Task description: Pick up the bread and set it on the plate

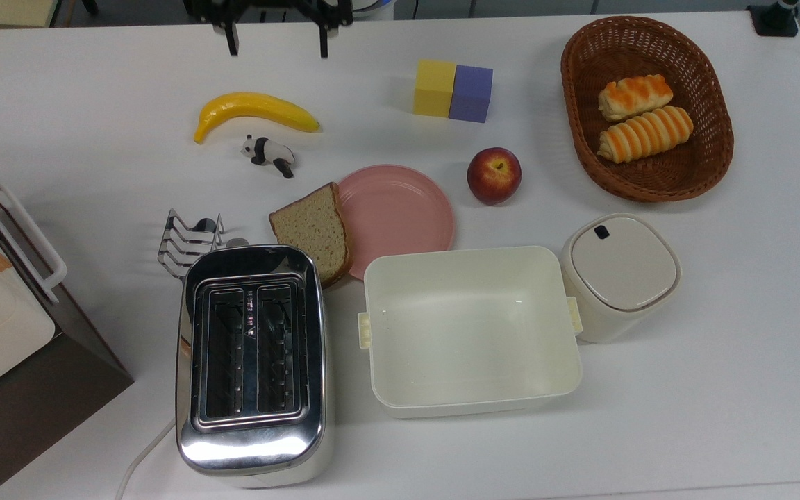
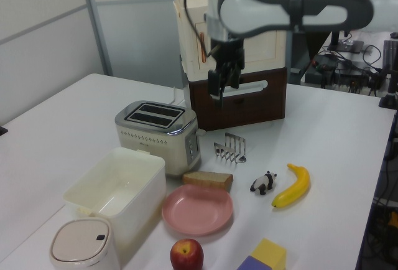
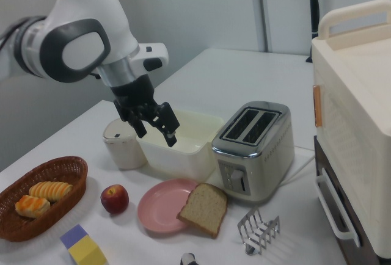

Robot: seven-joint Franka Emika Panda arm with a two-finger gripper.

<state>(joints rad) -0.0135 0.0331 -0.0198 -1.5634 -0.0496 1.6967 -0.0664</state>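
Observation:
The bread [image 1: 311, 229] is a brown slice lying tilted, its right edge resting on the rim of the pink plate [image 1: 403, 215] and its near corner against the toaster. In the right view the bread [image 3: 203, 209] overlaps the plate [image 3: 160, 211] on its right side. The left view has the bread [image 2: 208, 179] just behind the plate [image 2: 198, 211]. My gripper [image 1: 277, 38] is open and empty at the top view's top edge, far from the bread. It hangs high above the table in the left view [image 2: 224, 88] and the right view [image 3: 155, 132].
A chrome toaster [image 1: 251, 357], a cream tub [image 1: 469, 330] and a lidded canister [image 1: 620, 274] stand near the plate. An apple [image 1: 494, 175], a banana [image 1: 254, 111], a panda figure [image 1: 269, 154], a toast rack [image 1: 188, 239], two blocks [image 1: 453, 90] and a basket of rolls [image 1: 643, 111] lie around.

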